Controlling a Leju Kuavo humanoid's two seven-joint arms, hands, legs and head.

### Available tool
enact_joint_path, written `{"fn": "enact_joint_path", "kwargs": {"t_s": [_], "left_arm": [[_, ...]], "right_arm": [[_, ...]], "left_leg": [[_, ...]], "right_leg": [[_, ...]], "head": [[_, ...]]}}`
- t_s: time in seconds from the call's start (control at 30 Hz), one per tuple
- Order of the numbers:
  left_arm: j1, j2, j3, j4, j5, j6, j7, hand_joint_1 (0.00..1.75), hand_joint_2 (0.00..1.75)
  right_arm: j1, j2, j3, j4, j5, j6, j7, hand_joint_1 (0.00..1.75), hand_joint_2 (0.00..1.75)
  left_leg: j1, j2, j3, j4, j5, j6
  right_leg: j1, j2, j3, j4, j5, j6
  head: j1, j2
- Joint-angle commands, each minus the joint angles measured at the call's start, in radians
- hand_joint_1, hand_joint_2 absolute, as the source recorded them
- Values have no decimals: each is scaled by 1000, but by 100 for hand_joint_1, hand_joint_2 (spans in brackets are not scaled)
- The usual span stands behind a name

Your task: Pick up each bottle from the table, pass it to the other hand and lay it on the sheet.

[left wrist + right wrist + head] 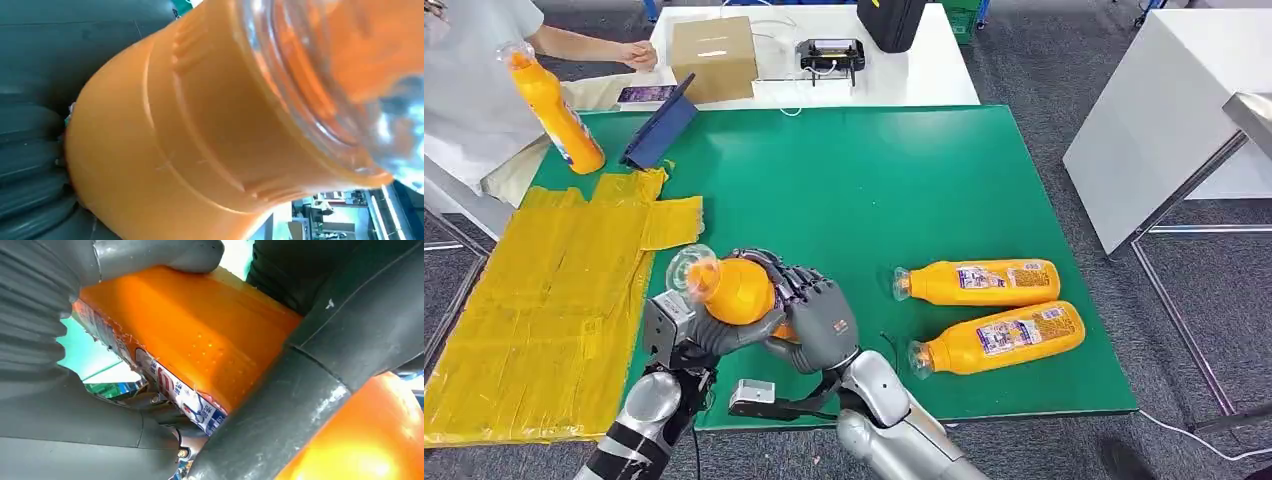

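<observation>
Spanning the work area, the green table [904,180] carries at the robot's left the yellow sheet [534,300], on which no bottle lies yet. Beyond the sheet's far end an orange bottle stands upright [554,110], its base on the green surface; whether it was ever handled by the robot cannot be told. Two further bottles, the far lying bottle [979,282] and the near lying bottle [999,338], rest on their sides at the robot's right, close together, caps toward the centre. Near the table's front edge, between sheet and lying bottles, both hands meet around the held bottle [736,290], its clear cap [686,266] pointing toward the sheet. The right hand [819,315] wraps its fingers over the body; the right wrist view confirms dark fingers pressed against the orange wall. The left hand [714,335] cups the bottle from below, thumb along its side. Judged from this, the handover is midway: both hands grip, no release has begun, and every laying-down remains to be done.
</observation>
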Motion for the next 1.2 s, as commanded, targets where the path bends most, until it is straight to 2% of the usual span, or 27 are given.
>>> {"fn": "enact_joint_path", "kwargs": {"t_s": [0.03,0.17,0.33,0.47,0.53,0.6,0.73,0.77,0.83,0.87,0.93,1.03,1.07,1.13,1.17,1.2], "left_arm": [[-81,-15,-26,37,16,37,7,175,175],[-95,-13,4,38,23,69,13,175,175],[-104,-13,25,38,-1,118,8,175,175],[-131,-7,58,44,-96,256,5,175,175],[-153,-2,83,56,-145,317,10,175,175],[-157,2,87,57,-142,313,10,175,175],[-170,3,119,76,-190,373,15,175,175],[-186,15,120,104,-346,497,28,175,175],[-196,18,118,122,-414,540,33,175,175],[-211,26,104,155,-574,622,73,175,175],[-224,27,99,185,-666,652,105,175,175],[-224,27,99,185,-666,652,105,175,175],[-248,41,84,241,-878,690,200,175,175],[-289,55,101,359,-1331,698,445,175,175],[-311,57,108,430,-1437,680,503,175,175],[-321,58,116,465,-1431,704,488,175,175]], "right_arm": [[89,-13,-73,-120,37,-14,-142,0,175],[135,-9,-151,-248,18,-14,-191,0,175],[154,-3,-185,-293,12,-14,-211,0,175],[198,22,-255,-370,9,-14,-279,0,175],[219,24,-266,-422,1,-14,-288,0,175],[220,21,-264,-425,-1,-14,-286,0,175],[230,5,-264,-479,-32,-14,-285,0,175],[248,3,-291,-526,-24,-14,-288,0,175],[253,-11,-291,-546,-27,-14,-280,0,175],[261,-15,-303,-570,-17,-14,-276,0,175],[266,-27,-308,-588,-12,-14,-265,0,175],[266,-27,-308,-588,-12,-14,-265,0,175],[264,-43,-306,-596,7,-14,-232,0,175],[214,-159,-232,-606,14,20,-56,0,175],[199,-196,-226,-624,22,45,-14,0,175],[196,-204,-231,-627,15,47,-9,0,175]], "left_leg": [[2,-6,3,1,-2,-1],[2,-6,2,1,-1,-1],[2,-5,3,2,-2,-2],[2,-4,2,1,-1,-2],[2,-4,4,1,-2,-2],[1,-4,1,0,0,-1],[2,-3,4,1,-2,-2],[2,-3,3,0,-1,-1],[3,-5,5,1,-3,-2],[2,-4,4,0,-2,-2],[2,-4,3,0,-1,-2],[2,-5,5,0,-2,-2],[2,-3,3,0,-1,-2],[2,-4,6,0,-2,-2],[2,-4,5,-1,-1,-2],[1,-3,3,-1,0,-1]], "right_leg": [[1,-2,5,0,-3,-1],[1,-2,4,0,-3,-1],[1,1,5,1,-3,-2],[1,1,3,1,-2,-2],[1,2,5,1,-3,-2],[1,0,2,0,-1,-1],[2,3,5,1,-2,-2],[2,2,4,0,-2,-2],[2,2,7,0,-3,-2],[2,1,6,0,-2,-2],[2,0,5,0,-2,-2],[2,1,7,0,-2,-2],[1,1,5,-1,-1,-2],[2,2,8,-1,-2,-2],[2,2,7,-2,-1,-2],[1,0,5,-1,0,-1]], "head": [[0,0],[0,0],[0,0],[0,0],[0,0],[0,0],[0,0],[0,0],[0,0],[0,0],[0,0],[0,0],[0,0],[0,0],[0,0],[0,0]]}}
